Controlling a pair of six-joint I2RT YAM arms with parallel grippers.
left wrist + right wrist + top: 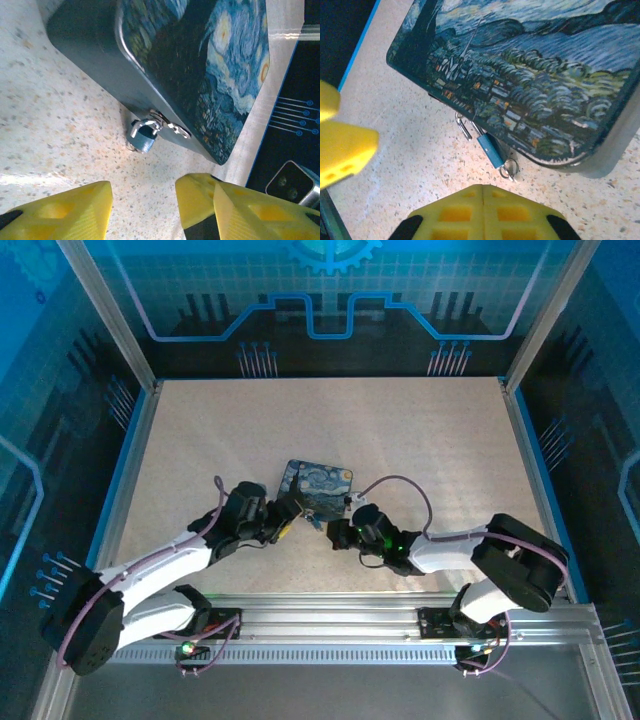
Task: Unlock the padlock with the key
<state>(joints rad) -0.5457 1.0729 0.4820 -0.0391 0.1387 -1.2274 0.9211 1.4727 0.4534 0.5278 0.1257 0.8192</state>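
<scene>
The padlock (491,150), a tiny blue-bodied lock, hangs from the hasp (172,128) on the near edge of the night-sky tin (535,75) and rests on the table. One leg of its silver shackle (464,126) seems to end clear of the body. The key (509,169), with a small ring, sits at the lock's lower end. My right gripper (483,189) is shut and empty, its tips just short of that ring. My left gripper (142,210) stands open above the table a little before the padlock (143,138). From above, both grippers (291,512) (338,532) flank the lock (314,521).
The tin (316,486) lies mid-table, its lid shut. Speckled tabletop (330,420) stretches beyond it to blue walls. A yellow finger of the left gripper (345,145) shows at the left of the right wrist view. The arms' rail (330,620) runs along the near edge.
</scene>
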